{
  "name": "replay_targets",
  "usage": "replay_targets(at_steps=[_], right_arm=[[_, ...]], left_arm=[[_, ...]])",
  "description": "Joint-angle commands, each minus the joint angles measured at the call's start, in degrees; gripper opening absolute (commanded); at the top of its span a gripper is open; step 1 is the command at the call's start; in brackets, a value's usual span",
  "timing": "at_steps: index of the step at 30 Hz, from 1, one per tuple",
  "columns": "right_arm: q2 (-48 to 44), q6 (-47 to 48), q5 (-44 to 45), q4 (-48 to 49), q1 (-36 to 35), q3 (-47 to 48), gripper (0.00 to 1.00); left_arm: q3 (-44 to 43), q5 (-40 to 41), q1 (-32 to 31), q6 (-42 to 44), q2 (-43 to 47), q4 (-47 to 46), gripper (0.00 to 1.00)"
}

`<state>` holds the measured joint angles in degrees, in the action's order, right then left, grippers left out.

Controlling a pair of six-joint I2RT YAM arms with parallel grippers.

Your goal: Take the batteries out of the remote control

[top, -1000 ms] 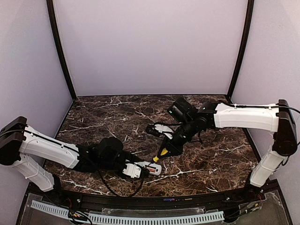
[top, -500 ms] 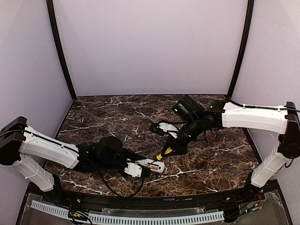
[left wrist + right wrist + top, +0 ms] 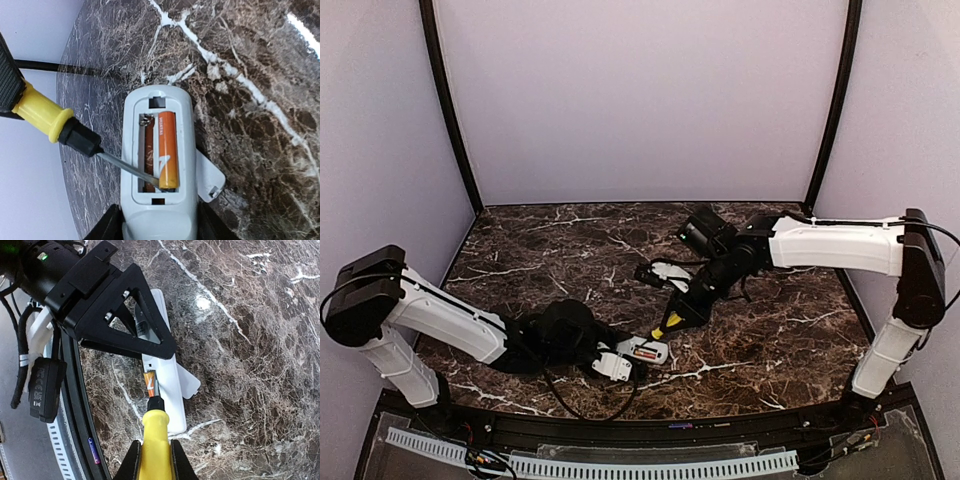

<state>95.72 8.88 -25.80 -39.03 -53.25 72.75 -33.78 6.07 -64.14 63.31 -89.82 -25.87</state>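
My left gripper (image 3: 157,231) is shut on the near end of the white remote control (image 3: 157,100), which lies back-up with its battery recess open. An orange battery (image 3: 167,150) sits in the right slot. A darker reddish shape (image 3: 146,155) lies lower in the left slot; I cannot tell if it is a cell. My right gripper (image 3: 156,462) is shut on a yellow-handled screwdriver (image 3: 156,435). Its metal blade (image 3: 127,167) reaches into the recess and touches the lower end of the orange battery. From above, the remote control (image 3: 645,352) lies near the front table edge, between both grippers.
The small white cover piece (image 3: 210,175) lies on the marble beside the remote's right edge. The black table rim (image 3: 82,405) runs just in front of the remote. A small purple item (image 3: 92,450) rests on that rim. Purple walls enclose the back and sides.
The right arm swung slightly right, then came back left, with the screwdriver tip staying by the remote. The left arm's elbow shifted right; the remote barely moved.
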Motion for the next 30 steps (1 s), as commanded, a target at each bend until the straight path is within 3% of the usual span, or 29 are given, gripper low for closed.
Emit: replay_targets(at_steps=[1, 10, 20, 24, 30], right_arm=[[3.1, -2.6, 1.1, -6.8, 1.4, 1.9, 0.0], [5.5, -13.0, 8.5, -5.7, 2.1, 2.8, 0.0], [1.5, -27.4, 12.5, 0.4, -0.9, -2.8, 0.0], [-1.4, -24.6, 15.7, -5.0, -1.0, 2.1, 0.0], [-4.1, -10.9, 17.8, -12.6, 0.0, 10.3, 0.0]], left_arm=[[-4.0, 8.9, 1.0, 4.2, -2.5, -11.9, 0.0], [-9.6, 12.1, 4.5, 4.6, -8.7, -13.6, 0.0], [-11.3, 11.8, 7.4, 1.0, -10.4, -12.1, 0.0], [-8.6, 10.8, 7.4, 3.0, -10.5, -14.1, 0.0], [-4.1, 4.6, 7.4, 3.8, -8.0, -18.0, 0.0]])
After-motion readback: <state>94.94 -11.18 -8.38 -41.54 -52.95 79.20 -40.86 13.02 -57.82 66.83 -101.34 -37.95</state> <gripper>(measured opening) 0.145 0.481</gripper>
